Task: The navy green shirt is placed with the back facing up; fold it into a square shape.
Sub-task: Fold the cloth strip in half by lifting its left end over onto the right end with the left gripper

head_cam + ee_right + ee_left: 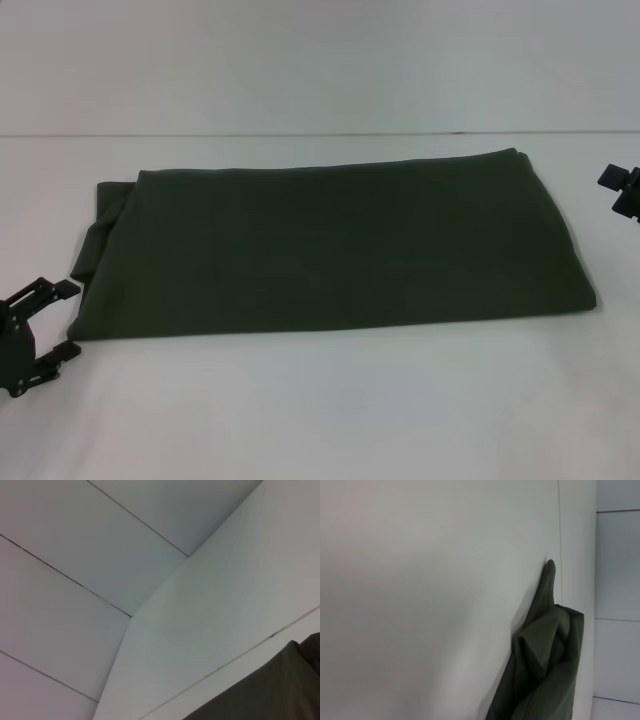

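Note:
The navy green shirt [330, 245] lies on the white table, folded into a wide dark olive band with its plain side up. A bunched sleeve edge sticks out at its left end [105, 225]. In the left wrist view that rumpled end of the shirt [545, 660] shows against the table. A corner of the shirt [270, 690] shows in the right wrist view. My left gripper [58, 320] is open, just off the shirt's near left corner, holding nothing. My right gripper [622, 190] sits at the right edge, beyond the shirt's far right corner.
The white table [320, 410] spreads around the shirt, with bare surface in front and behind. A seam line [300, 134] crosses the table's back. Pale wall panels [75, 580] show past the table's edge.

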You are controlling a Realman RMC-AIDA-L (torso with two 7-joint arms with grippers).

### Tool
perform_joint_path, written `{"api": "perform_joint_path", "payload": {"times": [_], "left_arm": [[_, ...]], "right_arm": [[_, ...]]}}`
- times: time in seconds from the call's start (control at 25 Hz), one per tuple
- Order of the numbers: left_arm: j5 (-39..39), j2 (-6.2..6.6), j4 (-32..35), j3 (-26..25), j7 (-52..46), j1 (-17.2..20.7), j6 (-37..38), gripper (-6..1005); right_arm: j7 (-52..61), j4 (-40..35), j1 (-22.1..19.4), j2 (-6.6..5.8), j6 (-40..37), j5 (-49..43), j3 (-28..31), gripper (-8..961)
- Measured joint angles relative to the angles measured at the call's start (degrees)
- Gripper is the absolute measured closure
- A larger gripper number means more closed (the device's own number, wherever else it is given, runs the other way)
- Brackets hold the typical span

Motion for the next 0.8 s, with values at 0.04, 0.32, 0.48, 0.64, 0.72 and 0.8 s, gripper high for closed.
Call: {"api": "perform_joint_path", "payload": {"times": [0.04, 0.32, 0.48, 0.64, 0.72, 0.8], "left_arm": [[0.03, 0.0, 0.0, 0.0, -0.02, 0.0, -0.01, 105], [0.06, 0.11, -1.23, 0.46, -0.07, -0.62, -0.72, 106], [0.04, 0.22, -2.07, 0.58, 0.11, -1.18, -1.21, 107], [0.05, -0.11, -2.2, 0.77, 0.48, -2.26, -2.04, 107], [0.05, -0.21, -2.61, 1.4, 0.66, -3.37, -2.86, 108], [0.08, -0.12, -3.69, 2.24, 1.07, -4.77, -4.06, 108]], "right_arm": [[0.0, 0.03, -0.03, 0.02, 0.0, 0.0, 0.05, 194], [0.0, 0.29, -0.1, 0.18, 0.02, -0.07, 0.09, 194], [-0.24, 0.83, -0.08, -0.03, -0.03, -0.06, 0.22, 194], [-0.53, 0.88, -0.09, 0.06, -0.17, -0.03, 0.79, 194], [-0.57, 0.96, -0.12, 0.13, -0.29, -0.03, 1.02, 195], [-0.58, 1.18, -0.12, 0.14, -0.36, -0.03, 1.15, 195]]}}
